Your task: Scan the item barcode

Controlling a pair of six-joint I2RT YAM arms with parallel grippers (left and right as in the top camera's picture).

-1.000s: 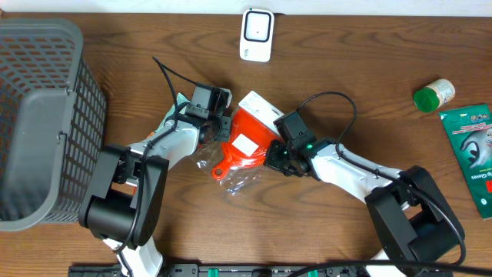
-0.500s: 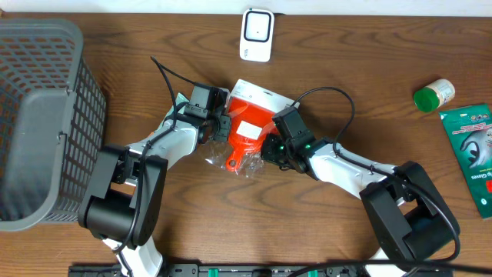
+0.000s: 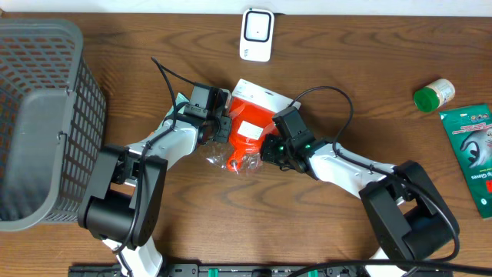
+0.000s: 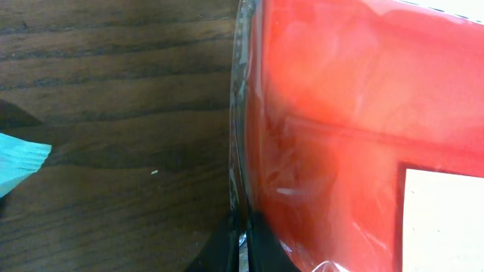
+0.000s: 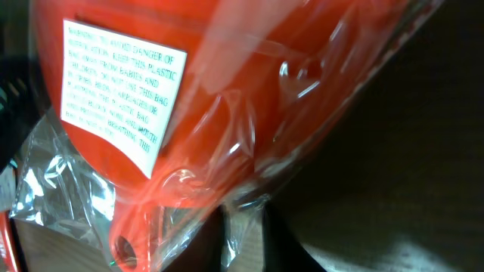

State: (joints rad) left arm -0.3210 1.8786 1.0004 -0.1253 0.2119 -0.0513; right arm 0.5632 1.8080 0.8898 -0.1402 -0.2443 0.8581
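The item (image 3: pixel 246 132) is an orange plastic piece sealed in a clear bag, with a white card at its far end, lying mid-table. My left gripper (image 3: pixel 224 128) is at its left side; the left wrist view shows the left gripper (image 4: pixel 242 248) shut on the bag's thin edge beside the orange item (image 4: pixel 333 136). My right gripper (image 3: pixel 266 151) is at the item's right side. In the right wrist view the right gripper (image 5: pixel 242 236) stands open, loose clear film lying in the gap. A white warning label (image 5: pixel 125 94) faces that camera. No barcode shows. A white scanner (image 3: pixel 257 34) sits at the far edge.
A grey mesh basket (image 3: pixel 46 115) fills the left side. A green-capped bottle (image 3: pixel 433 94) and a green glove packet (image 3: pixel 473 150) lie at the right. A teal scrap (image 4: pixel 19 162) shows at the left of the left wrist view.
The item has shifted up and slightly right and its handle end has swung in. My right gripper's jaws have parted from the bag. The left gripper kept its hold.
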